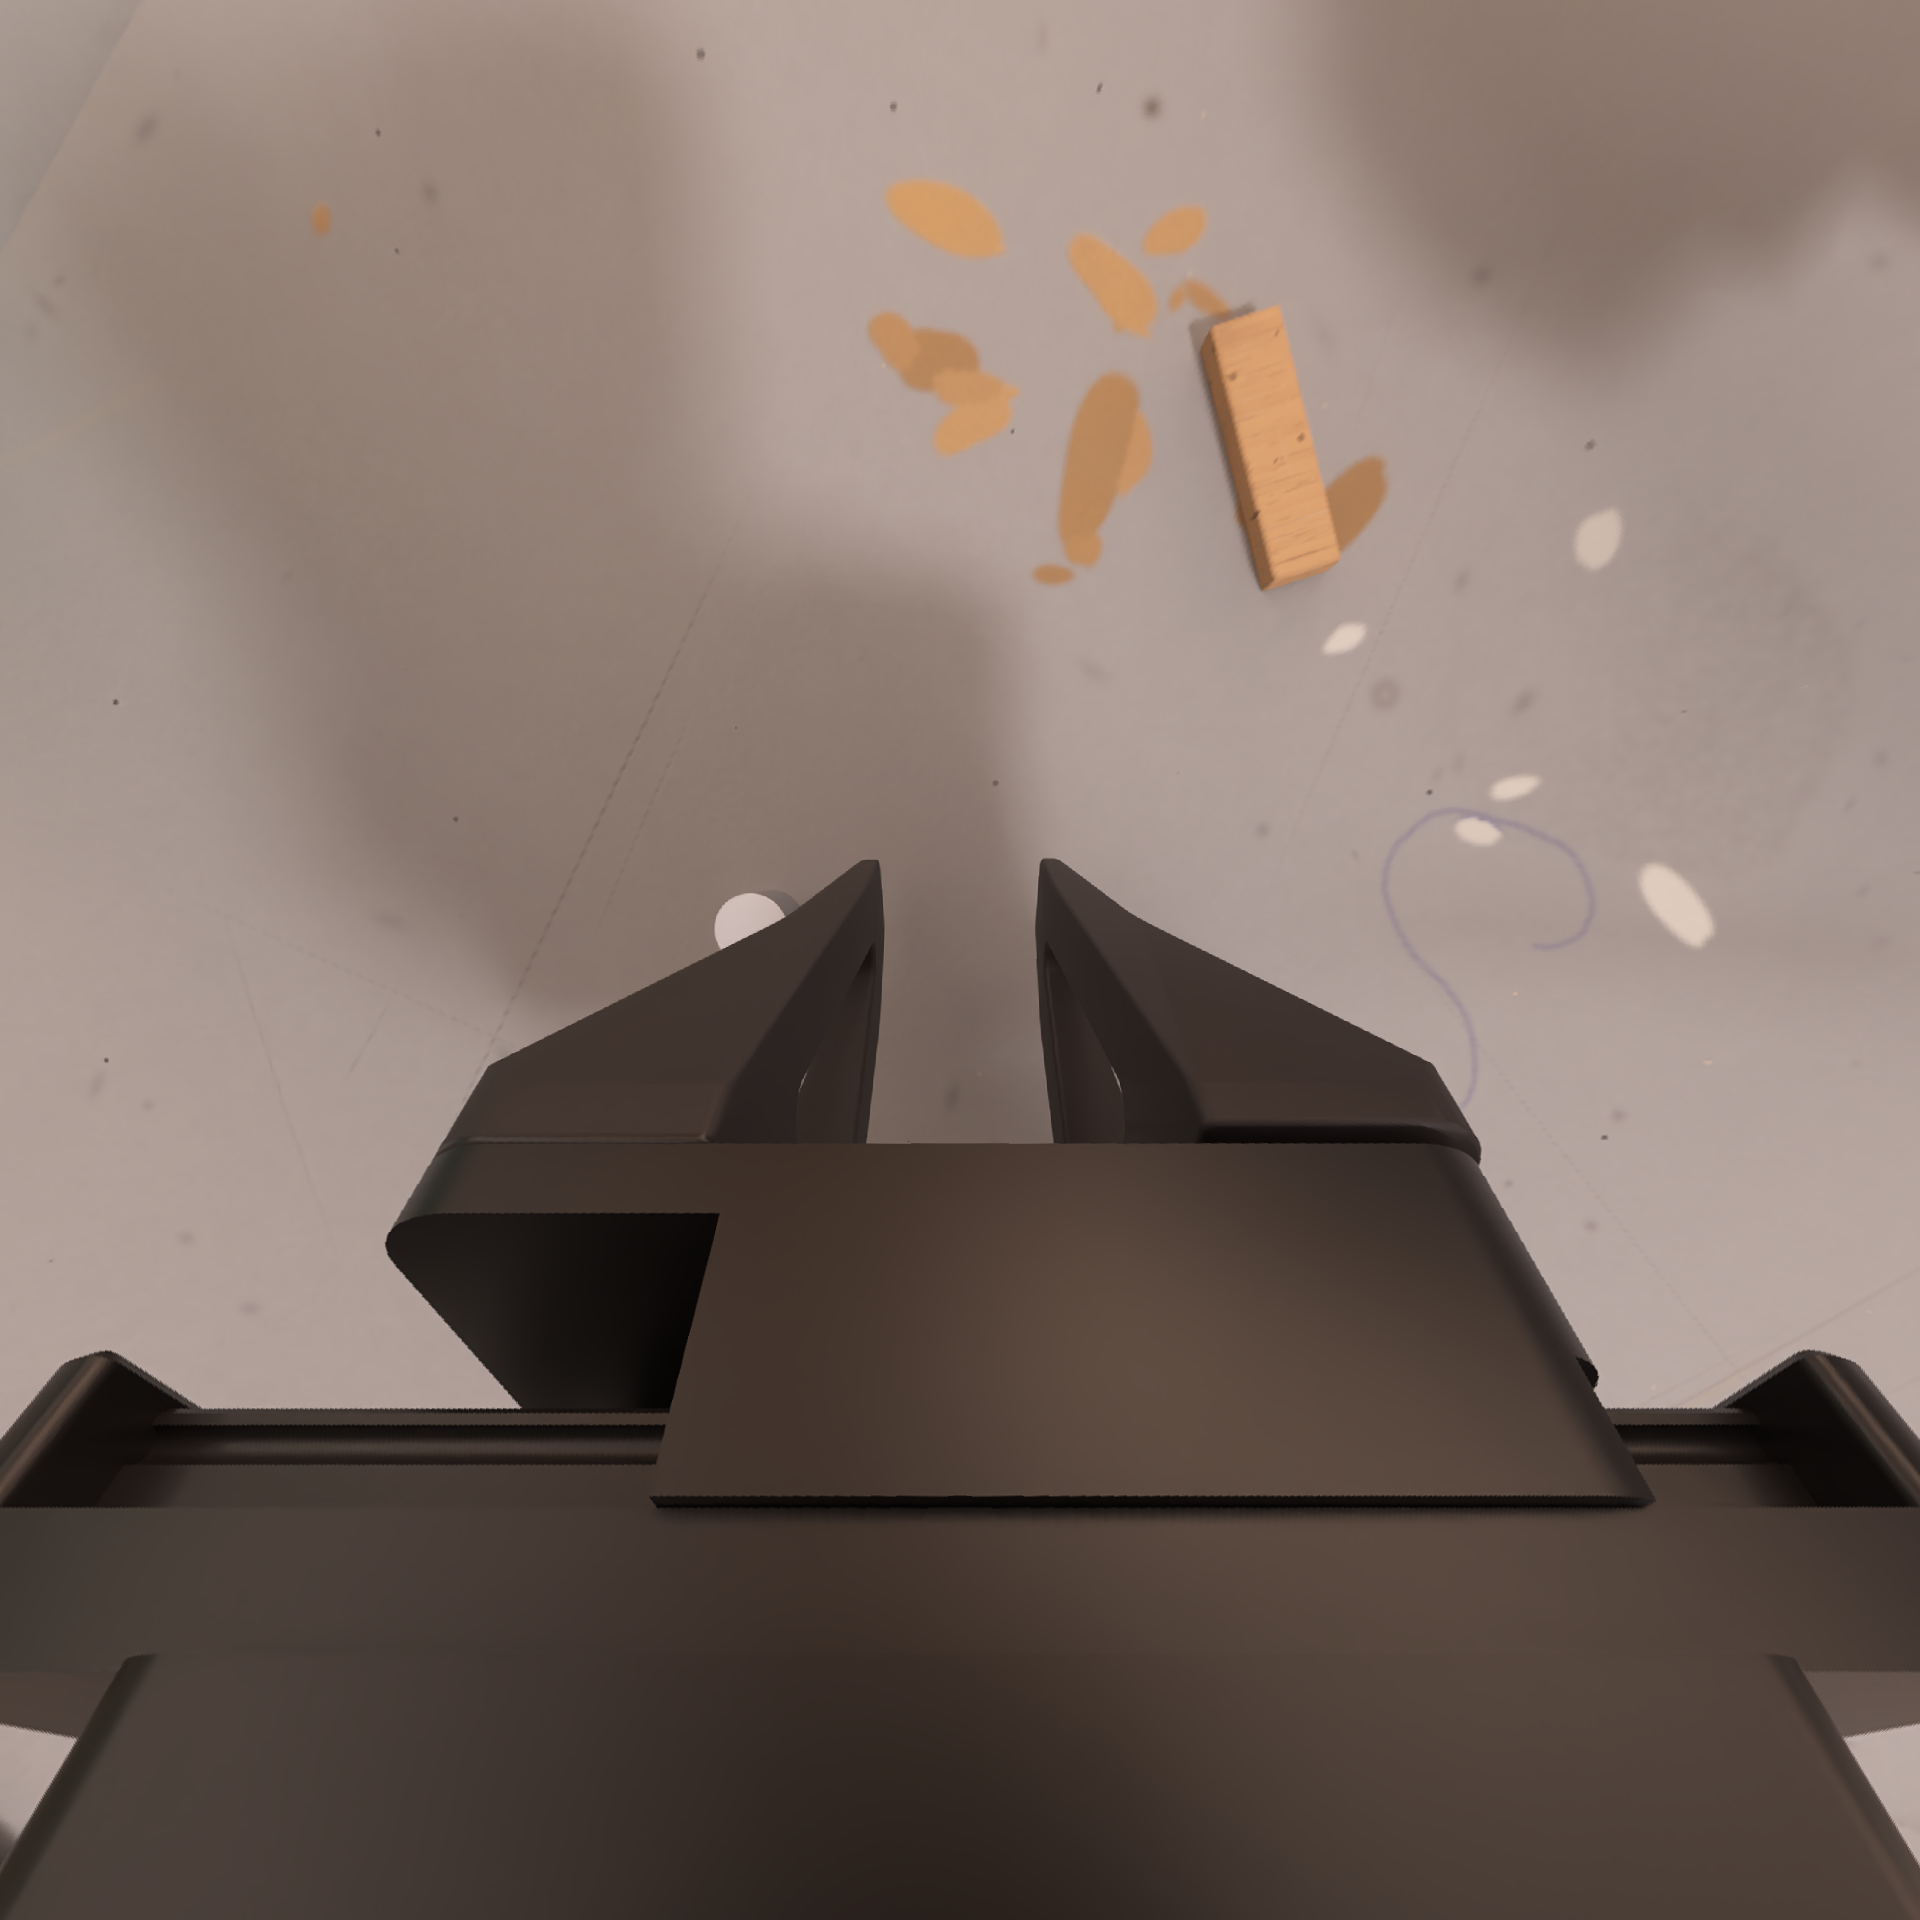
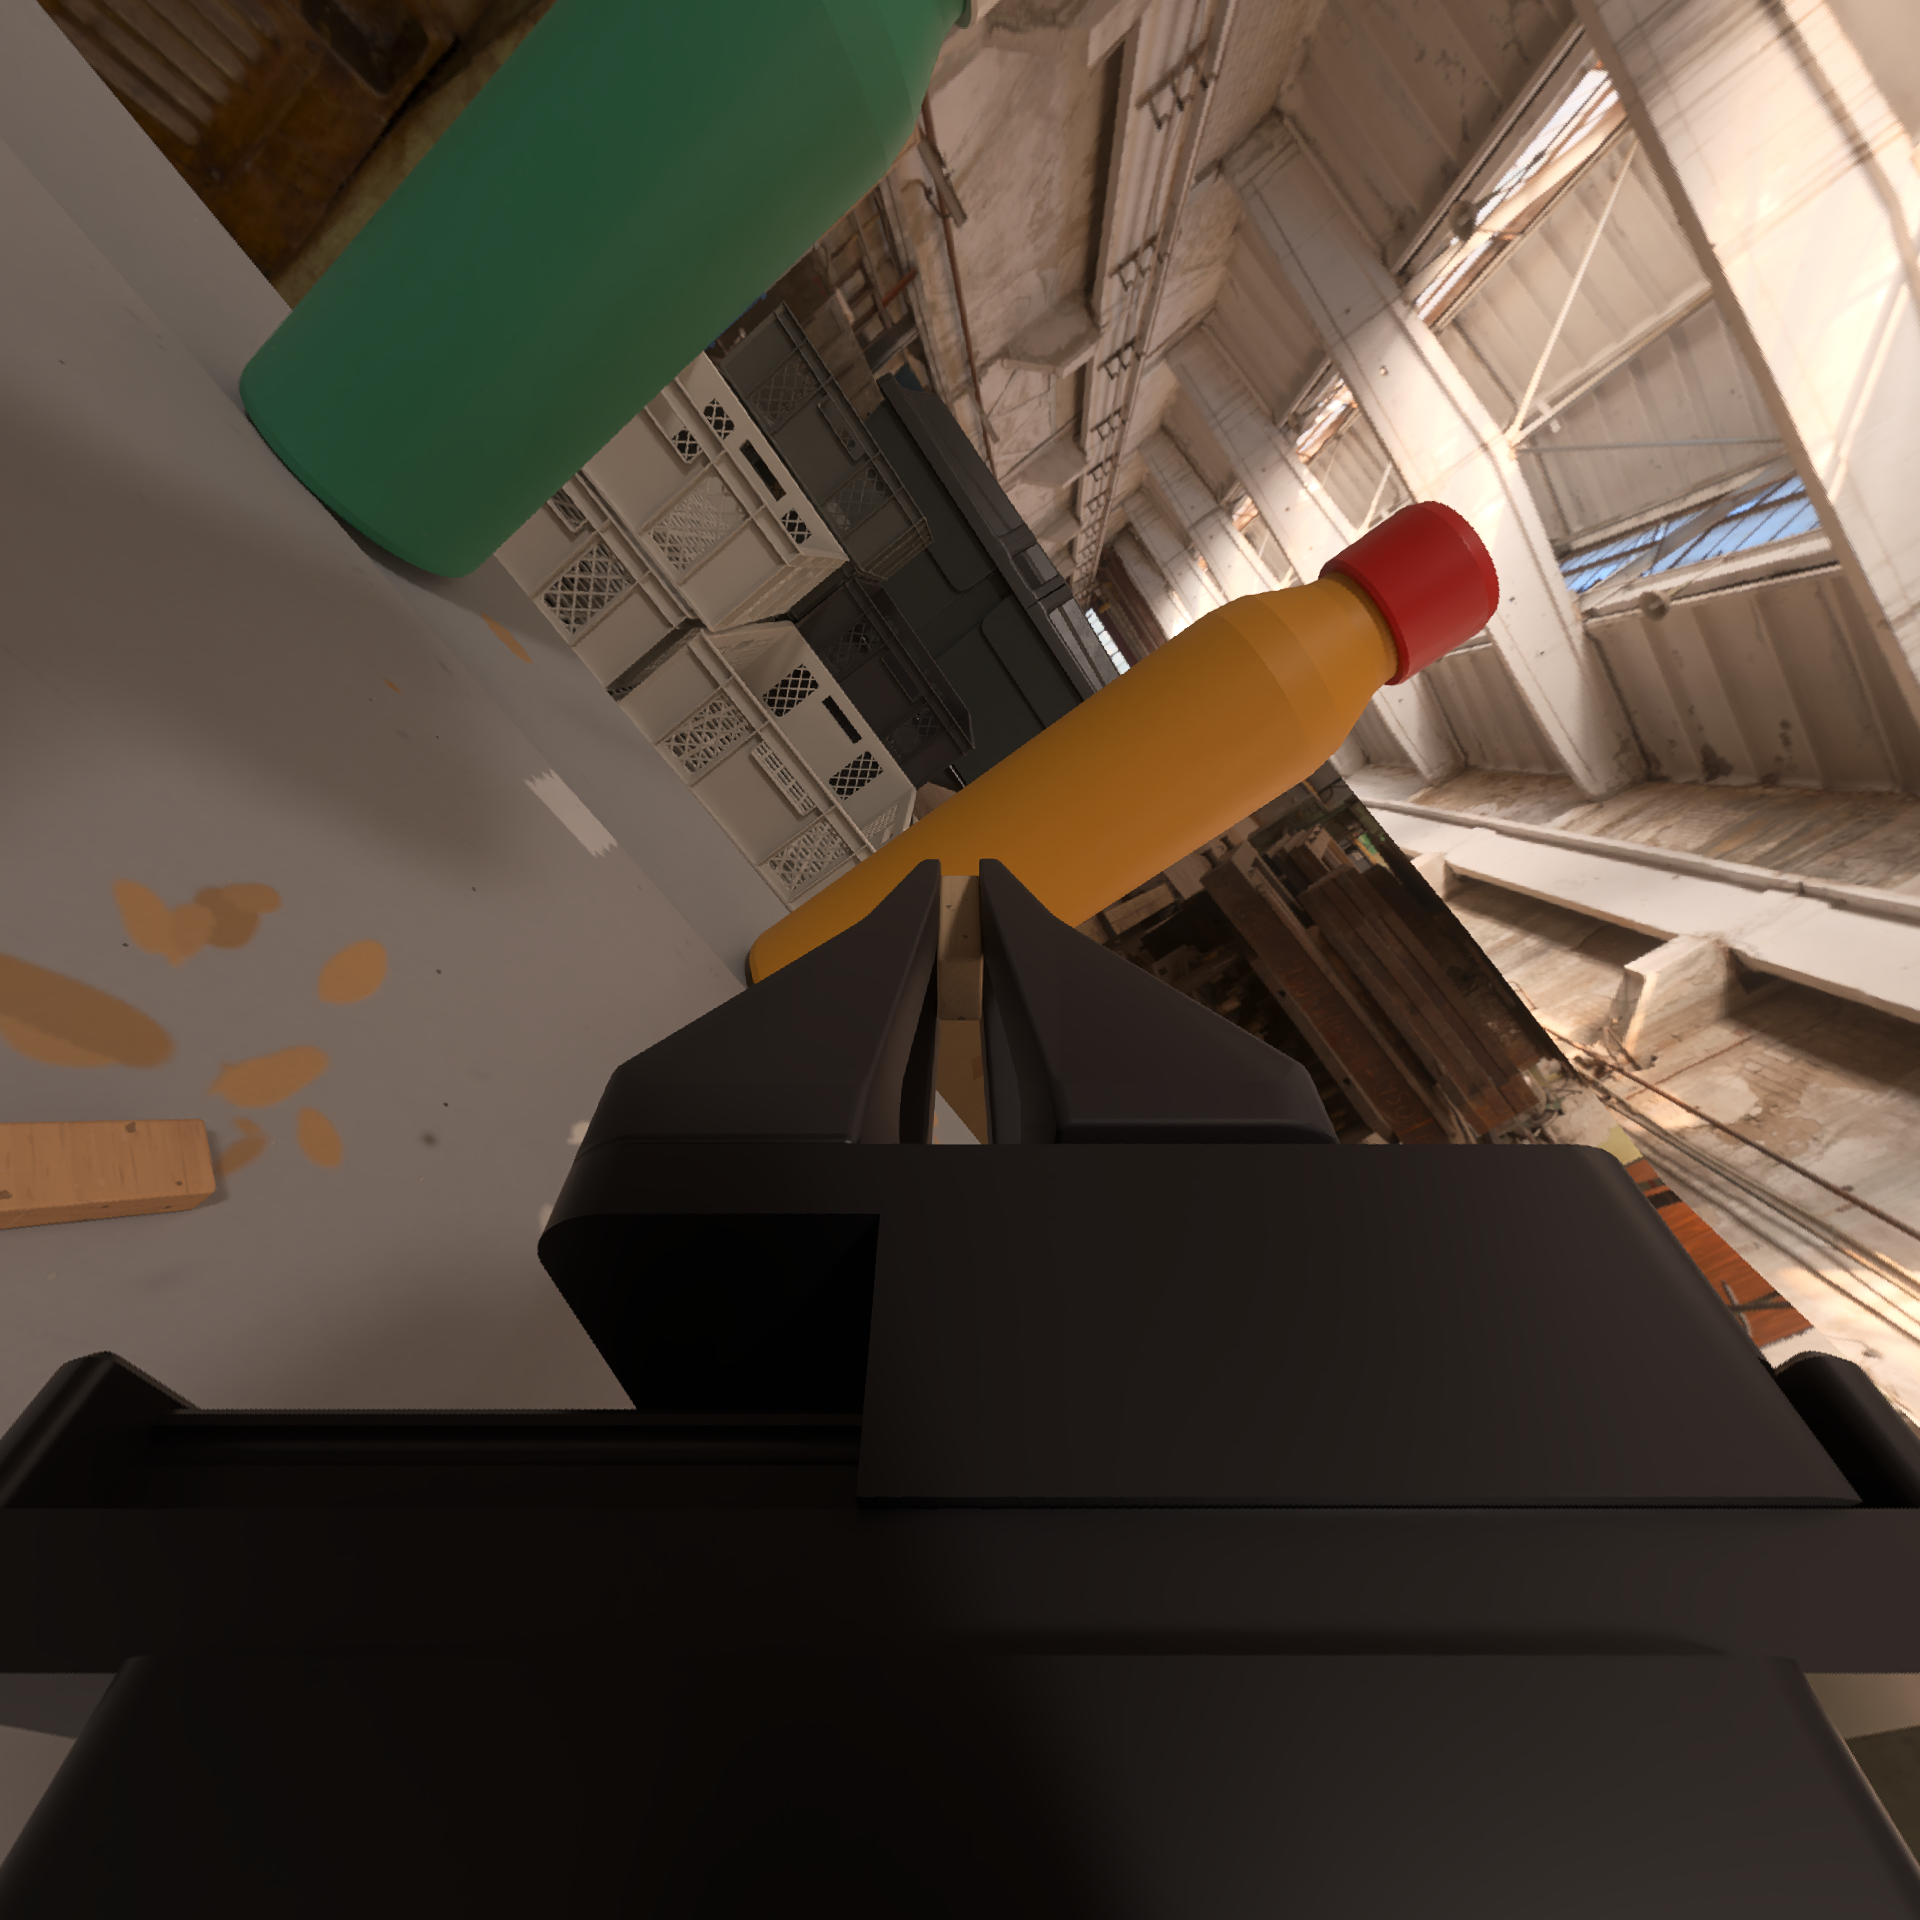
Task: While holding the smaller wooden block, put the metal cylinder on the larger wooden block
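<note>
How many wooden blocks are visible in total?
2. The larger wooden block lies on the table. The smaller wooden block is clamped in the right gripper. Others may be hidden.

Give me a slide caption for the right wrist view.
Right gripper clamps the smaller wooden block before an orange bottle.

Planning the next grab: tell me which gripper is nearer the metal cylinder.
Left. The left gripper hangs open right beside the metal cylinder, which peeks out past one finger. The right gripper is shut on the small wooden block; its view shows no cylinder.
</note>
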Robot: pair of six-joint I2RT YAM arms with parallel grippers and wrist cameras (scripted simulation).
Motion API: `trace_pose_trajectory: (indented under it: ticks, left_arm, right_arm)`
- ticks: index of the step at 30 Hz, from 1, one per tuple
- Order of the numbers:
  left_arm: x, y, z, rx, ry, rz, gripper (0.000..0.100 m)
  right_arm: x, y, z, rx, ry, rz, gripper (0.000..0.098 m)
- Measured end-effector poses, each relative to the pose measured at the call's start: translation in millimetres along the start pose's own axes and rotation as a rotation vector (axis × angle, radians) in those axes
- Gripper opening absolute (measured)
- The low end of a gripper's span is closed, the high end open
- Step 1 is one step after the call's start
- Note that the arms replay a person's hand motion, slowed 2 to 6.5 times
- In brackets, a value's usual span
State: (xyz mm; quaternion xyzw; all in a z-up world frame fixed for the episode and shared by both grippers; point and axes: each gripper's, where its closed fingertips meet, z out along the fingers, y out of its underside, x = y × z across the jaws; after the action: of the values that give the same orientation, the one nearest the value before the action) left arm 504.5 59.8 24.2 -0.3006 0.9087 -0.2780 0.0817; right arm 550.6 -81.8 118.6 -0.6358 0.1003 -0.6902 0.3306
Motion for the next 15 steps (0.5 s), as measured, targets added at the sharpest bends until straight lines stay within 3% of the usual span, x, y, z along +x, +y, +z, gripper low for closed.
trace_pose_trajectory:
  ticks: [11, 15]
  left_arm:
    - [-1.3, 3.9, 7.0, -0.054, -0.047, 0.023, 0.015]
    - [-2.8, 5.3, 8.4, -0.057, -0.069, 0.029, 0.018]
  right_arm:
    - [0.0, 0.0, 0.0, 0.000, 0.000, 0.000, 0.0060]
    - [-0.1, -0.2, 0.0, 0.001, -0.001, 0.001, 0.0060]
